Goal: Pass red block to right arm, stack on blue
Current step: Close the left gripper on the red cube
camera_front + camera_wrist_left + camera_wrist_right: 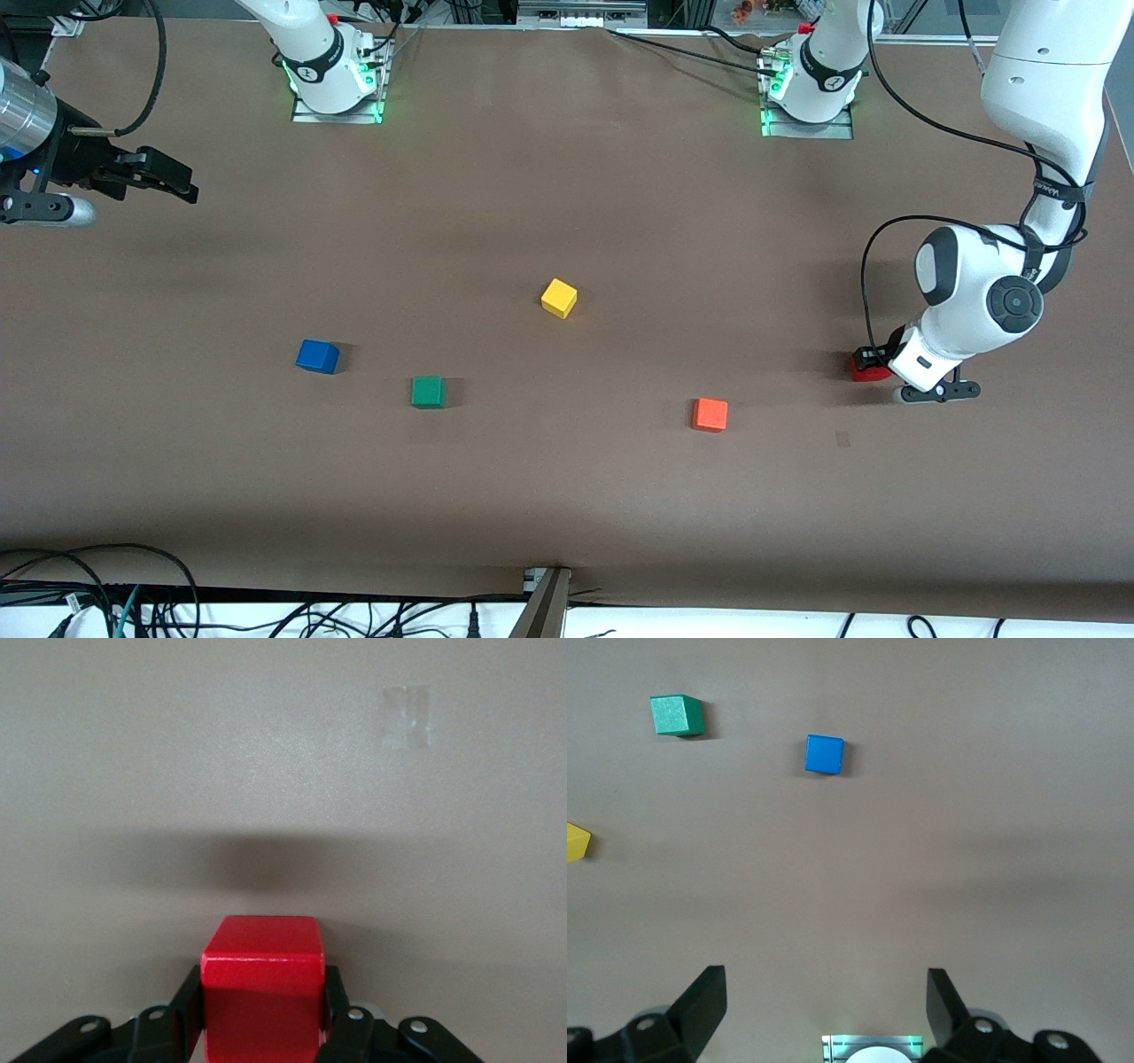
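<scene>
On the matte brown surface (567,496), no readable writing shows. Nearest the front camera sits the orange cube (710,415), then the green cube (428,392). The left gripper (873,361), at three o'clock, has its jaws clamped on the glossy red block (261,988). The blue cube (317,356) and yellow cube (559,298) lie farther off. The right gripper (173,182) waits at ten o'clock, jaws spread.

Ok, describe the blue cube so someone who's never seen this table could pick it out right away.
On the brown table, look toward the right arm's end, where the right tool hangs open in the air. The blue cube sits beside the green cube, slightly farther from the front camera. It is the only blue block, and the one lying closest to that end of the table.
</scene>
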`<state>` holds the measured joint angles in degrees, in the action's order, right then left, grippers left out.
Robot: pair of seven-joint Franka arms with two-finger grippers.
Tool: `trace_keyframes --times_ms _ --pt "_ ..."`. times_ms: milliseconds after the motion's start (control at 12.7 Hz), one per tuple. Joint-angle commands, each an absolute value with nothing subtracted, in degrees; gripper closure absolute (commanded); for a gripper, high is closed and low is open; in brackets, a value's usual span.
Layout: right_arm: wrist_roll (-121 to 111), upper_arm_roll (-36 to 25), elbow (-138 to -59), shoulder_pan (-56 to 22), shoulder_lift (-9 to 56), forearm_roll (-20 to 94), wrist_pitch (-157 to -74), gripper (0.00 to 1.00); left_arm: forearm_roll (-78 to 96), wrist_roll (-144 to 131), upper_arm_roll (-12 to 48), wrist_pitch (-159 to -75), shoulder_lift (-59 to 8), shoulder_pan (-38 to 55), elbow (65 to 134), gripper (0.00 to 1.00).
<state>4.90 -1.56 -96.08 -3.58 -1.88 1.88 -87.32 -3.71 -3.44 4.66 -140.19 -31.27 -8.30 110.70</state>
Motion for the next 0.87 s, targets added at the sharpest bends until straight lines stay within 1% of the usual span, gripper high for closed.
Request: trace_keyframes --times_ms 0,315,552,788 --pt "5.7 -1.5 -95.1 -3.4 -1.6 1.7 -87.2 0.00 -3.8 -0.8 4.6 -139.7 -31.5 -8.2 109.8 1.00" --pt "5.7 -1.1 -95.1 -3.4 -1.7 1.8 -86.7 0.00 -3.8 2.7 4.6 -139.2 -30.4 -8.5 109.8 1.00" --pt "5.7 -1.1 -95.1 -3.4 -1.7 1.8 -86.8 0.00 -3.9 7.0 4.7 -137.2 -29.1 -8.3 109.8 1.00" --pt "5.7 -1.1 -95.1 -3.4 -1.7 1.9 -86.7 0.00 -3.9 16.6 4.7 -136.1 -27.8 -8.6 109.6 1.00"
